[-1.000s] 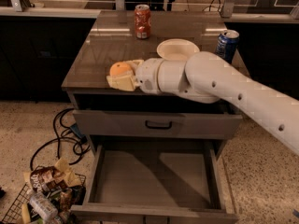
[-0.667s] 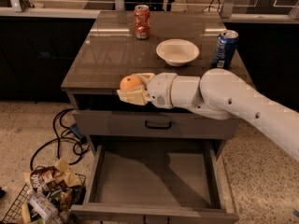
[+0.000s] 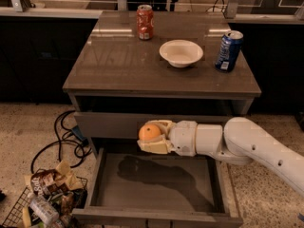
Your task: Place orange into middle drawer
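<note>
Cream gripper [image 3: 151,137], fingers [image 3: 153,147] closed around the orange [image 3: 149,131], hovers over the rear of the open middle drawer [image 3: 142,196]; released from this height, the round fruit may bounce and roll over the low wall.

pincer [image 3: 145,137], orange [image 3: 150,132] seemingly above middle drawer [image 3: 161,194]

My pincer [image 3: 151,138], gripping the orange [image 3: 149,131], hangs over the open middle drawer [image 3: 199,196]; free room beneath, upper drawer front [image 3: 107,125] behind.
</note>
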Motion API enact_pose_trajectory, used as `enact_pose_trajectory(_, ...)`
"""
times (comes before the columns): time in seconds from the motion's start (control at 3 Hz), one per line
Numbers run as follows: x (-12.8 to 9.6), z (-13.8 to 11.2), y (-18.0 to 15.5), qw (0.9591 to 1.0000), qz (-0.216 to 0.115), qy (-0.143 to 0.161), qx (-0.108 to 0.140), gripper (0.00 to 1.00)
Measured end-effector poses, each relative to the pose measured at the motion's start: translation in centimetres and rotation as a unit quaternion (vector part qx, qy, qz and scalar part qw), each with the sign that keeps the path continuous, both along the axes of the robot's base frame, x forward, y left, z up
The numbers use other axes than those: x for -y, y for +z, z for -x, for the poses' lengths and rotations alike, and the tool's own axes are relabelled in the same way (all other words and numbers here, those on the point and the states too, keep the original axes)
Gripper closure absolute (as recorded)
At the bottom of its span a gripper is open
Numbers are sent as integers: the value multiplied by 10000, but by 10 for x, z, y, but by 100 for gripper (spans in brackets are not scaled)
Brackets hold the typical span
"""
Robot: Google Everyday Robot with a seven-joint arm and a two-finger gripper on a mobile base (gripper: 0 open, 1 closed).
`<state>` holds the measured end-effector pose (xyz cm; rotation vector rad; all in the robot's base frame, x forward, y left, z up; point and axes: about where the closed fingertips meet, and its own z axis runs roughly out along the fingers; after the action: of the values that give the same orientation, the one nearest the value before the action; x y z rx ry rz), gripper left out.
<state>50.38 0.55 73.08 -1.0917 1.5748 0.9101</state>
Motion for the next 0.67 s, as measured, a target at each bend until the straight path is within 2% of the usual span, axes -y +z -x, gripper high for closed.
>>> enact_pose_trajectory(0.33,0,0,0,10000,0,0,0,100)
enact_pose_trajectory(0.67,3,9,-32,9999,2,43,-156,100)
